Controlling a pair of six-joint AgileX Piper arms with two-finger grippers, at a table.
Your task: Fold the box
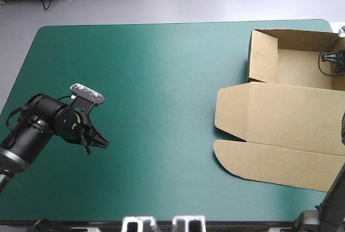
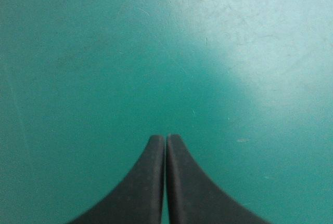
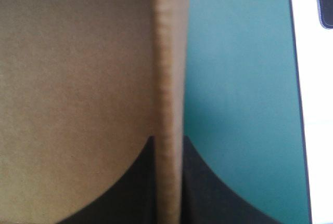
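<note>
The box (image 1: 291, 113) lay on the right of the desk (image 1: 151, 92), long axis far to near, lid flat; the right fingers (image 3: 130, 193) pinched its right wall; the left fingers (image 2: 145, 193), clenched on nothing, hung well apart to the left.

brown box (image 1: 285, 129), open tray at table's far right, lid flat

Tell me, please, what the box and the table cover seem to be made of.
The box looks like corrugated cardboard, brown and matte: the wall edge held in the right hand shows fine ribs. The cover seems a smooth rubber or vinyl mat, teal-green, with a soft sheen and fine scratches; which one, I cannot tell.
</note>
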